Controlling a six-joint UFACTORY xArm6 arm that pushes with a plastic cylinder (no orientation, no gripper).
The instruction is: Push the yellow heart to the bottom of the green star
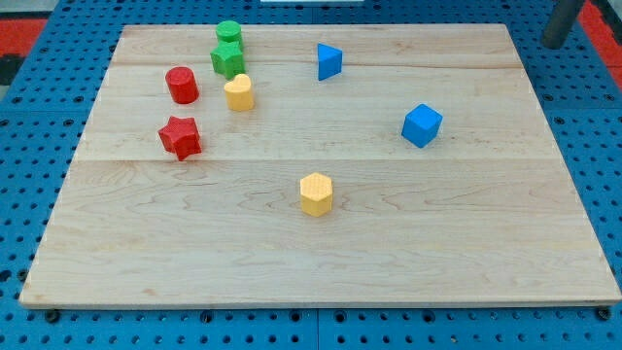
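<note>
Eight blocks on the wooden board (321, 262) — two red, two green, two yellow, two blue minus none: left cluster holds the red cylinder (182, 85), red star (180, 137), green cylinder (228, 32), green star (227, 59) and, just below it, touching, the yellow heart (239, 92). Centre-bottom sits the yellow hexagon (316, 193); rightward the blue triangle (328, 60) and blue cube (422, 125). The board's lower half and right edge lie open — my tip can be seen at the lower end of the dark rod (562, 21) at the view's top right.
</note>
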